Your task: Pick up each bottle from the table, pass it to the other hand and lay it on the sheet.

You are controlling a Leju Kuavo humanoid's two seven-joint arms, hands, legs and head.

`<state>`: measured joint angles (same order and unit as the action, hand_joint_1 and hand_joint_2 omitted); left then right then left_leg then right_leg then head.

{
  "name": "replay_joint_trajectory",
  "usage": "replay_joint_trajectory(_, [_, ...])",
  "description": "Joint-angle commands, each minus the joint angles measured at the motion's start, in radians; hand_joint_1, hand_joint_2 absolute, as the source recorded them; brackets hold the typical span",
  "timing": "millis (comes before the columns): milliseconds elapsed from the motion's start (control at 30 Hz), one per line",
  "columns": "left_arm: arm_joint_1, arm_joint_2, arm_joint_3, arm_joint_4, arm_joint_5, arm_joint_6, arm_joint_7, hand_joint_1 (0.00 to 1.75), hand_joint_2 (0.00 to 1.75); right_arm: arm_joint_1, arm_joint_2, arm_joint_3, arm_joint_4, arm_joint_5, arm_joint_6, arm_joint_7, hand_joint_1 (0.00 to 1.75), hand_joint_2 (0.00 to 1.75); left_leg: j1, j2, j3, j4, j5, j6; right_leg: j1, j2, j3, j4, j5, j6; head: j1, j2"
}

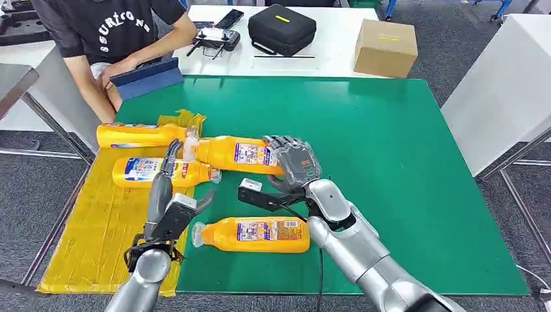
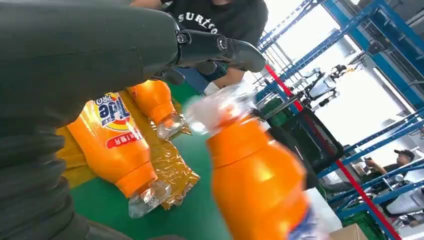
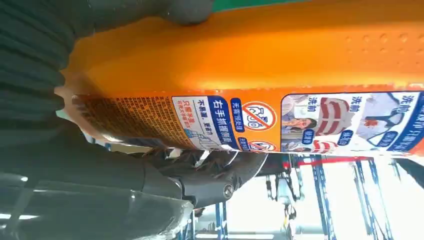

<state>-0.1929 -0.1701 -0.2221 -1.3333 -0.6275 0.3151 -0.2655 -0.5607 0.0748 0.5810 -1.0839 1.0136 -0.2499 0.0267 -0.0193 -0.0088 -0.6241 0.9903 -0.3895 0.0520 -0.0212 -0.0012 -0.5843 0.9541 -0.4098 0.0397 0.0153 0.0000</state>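
Observation:
My right hand [image 1: 294,161] grips the base end of an orange bottle [image 1: 235,153], held level over the green mat with its clear cap pointing at the yellow sheet [image 1: 104,227]. The right wrist view shows this bottle [image 3: 260,70] close up inside the right hand [image 3: 165,180]. My left hand [image 1: 174,195] is raised just below the bottle's cap end with its fingers apart and nothing in it. From the left wrist, the held bottle [image 2: 255,180] hangs beside the left hand [image 2: 100,55]. Two orange bottles [image 1: 133,134] [image 1: 156,173] lie on the sheet. Another bottle [image 1: 256,234] lies on the green mat near me.
A person sits at the far left behind a blue folder [image 1: 146,78]. On the white table beyond stand a black case [image 1: 281,29], a cardboard box [image 1: 385,47] and a controller [image 1: 217,40]. The green mat's [image 1: 403,162] right half is bare.

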Motion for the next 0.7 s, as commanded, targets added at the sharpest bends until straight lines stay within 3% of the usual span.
replay_joint_trajectory(33, [-0.006,-0.009,0.04,0.012,-0.003,0.001,0.003,0.0,1.75,0.022,-0.033,-0.083,-0.142,-0.064,-0.047,-0.026,1.75,1.75,0.001,-0.001,0.001,0.0,-0.001,-0.003,0.001,-0.001,0.002,-0.001,-0.001,-0.002,0.0,0.0])
replay_joint_trajectory(133, [-0.005,-0.01,0.036,0.002,0.003,-0.006,-0.002,0.0,1.75,0.037,-0.015,-0.125,-0.146,-0.151,-0.096,-0.078,1.75,1.75,0.001,0.0,0.001,0.0,-0.001,-0.002,0.001,-0.001,0.002,-0.001,-0.001,-0.001,0.0,0.0])
replay_joint_trajectory(267, [-0.015,-0.01,0.026,-0.052,0.216,-0.183,-0.019,0.0,1.75,0.065,0.04,-0.22,-0.087,-0.44,-0.084,-0.243,1.75,1.75,0.001,-0.001,0.003,0.001,-0.002,-0.004,0.001,-0.001,0.004,0.0,-0.002,-0.003,0.0,0.0])
replay_joint_trajectory(433, [-0.02,-0.007,0.031,-0.077,0.336,-0.247,0.0,0.0,1.75,0.074,0.063,-0.237,-0.041,-0.514,-0.076,-0.282,1.75,1.75,0.002,0.001,0.004,0.0,-0.002,-0.004,0.002,0.0,0.005,0.0,-0.002,-0.003,0.0,0.0])
replay_joint_trajectory(500, [-0.043,-0.005,0.023,-0.068,0.496,-0.366,0.046,0.0,1.75,0.087,0.085,-0.247,-0.025,-0.592,-0.072,-0.354,1.75,1.75,0.001,0.0,0.002,0.0,-0.001,-0.003,0.001,0.0,0.002,-0.001,-0.001,-0.002,0.0,0.0])
replay_joint_trajectory(700, [-0.132,0.02,-0.054,-0.023,0.618,-0.441,0.095,0.0,1.75,0.057,0.124,-0.198,0.083,-0.708,-0.019,-0.468,1.75,1.75,0.002,0.001,0.006,0.001,-0.003,-0.006,0.002,0.0,0.006,0.0,-0.002,-0.004,0.0,0.0])
